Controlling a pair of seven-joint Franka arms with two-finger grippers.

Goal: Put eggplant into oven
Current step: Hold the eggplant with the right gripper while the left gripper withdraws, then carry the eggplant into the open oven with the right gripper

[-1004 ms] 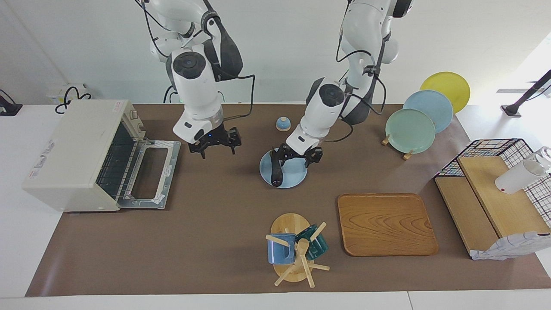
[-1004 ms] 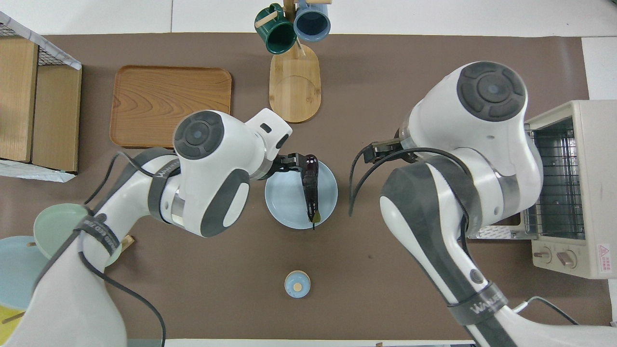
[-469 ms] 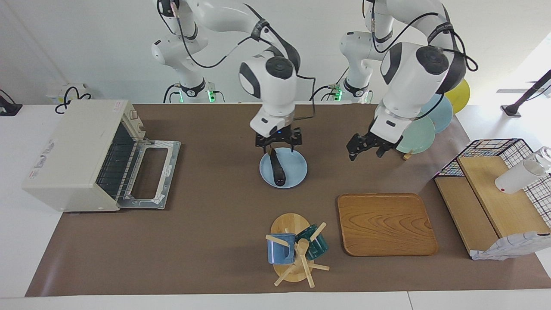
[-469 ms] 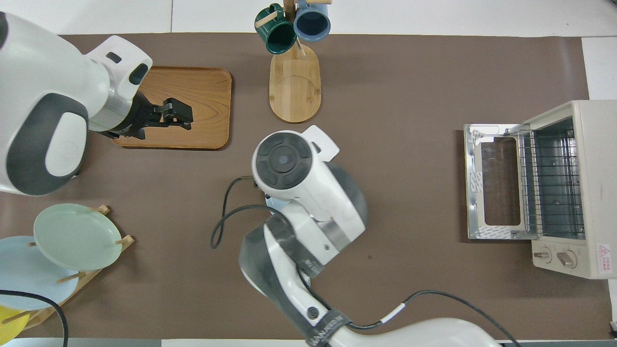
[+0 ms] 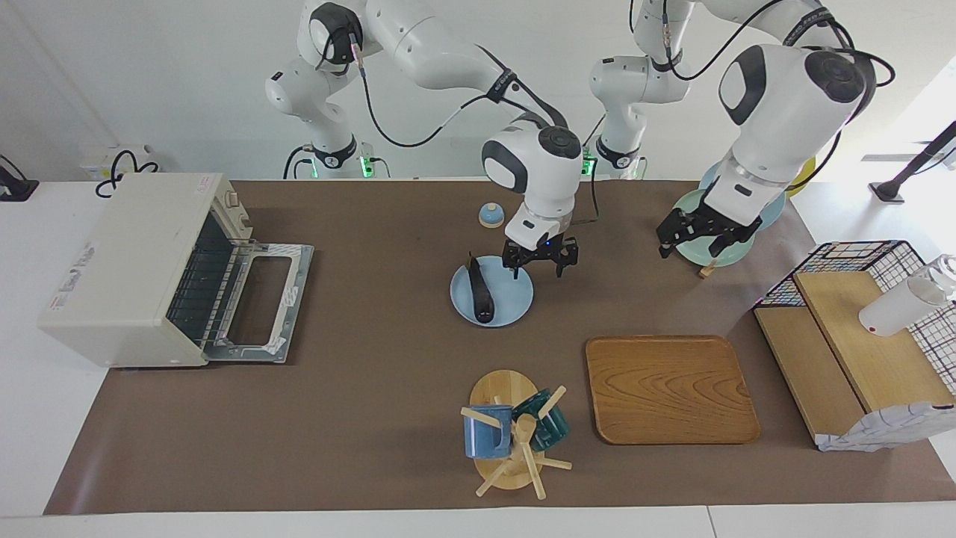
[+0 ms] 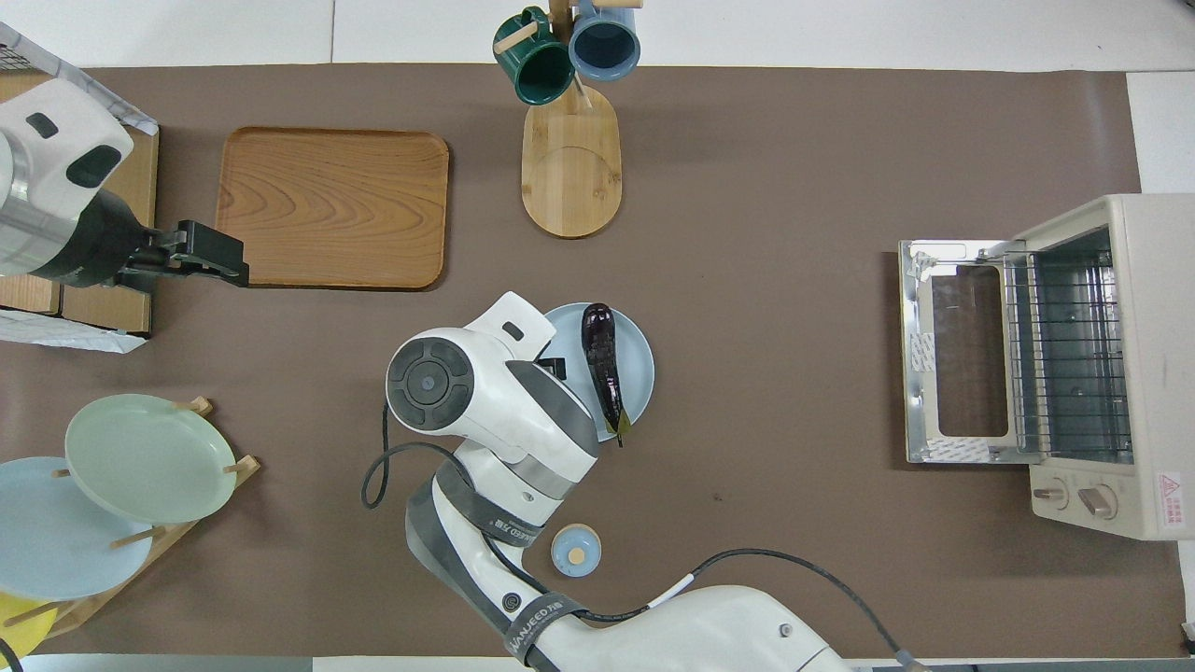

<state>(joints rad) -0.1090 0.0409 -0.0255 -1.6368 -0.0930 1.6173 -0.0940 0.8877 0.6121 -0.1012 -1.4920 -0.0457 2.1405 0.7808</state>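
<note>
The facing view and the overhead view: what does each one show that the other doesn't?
Only the facing view shows both arms up to their bases and a wire basket holding a white bottle.

Only the overhead view looks straight down into the two mugs.

Both show the eggplant lying on the blue plate, the oven with its door down, the wooden tray, the small blue lid and the left hand, open.
</note>
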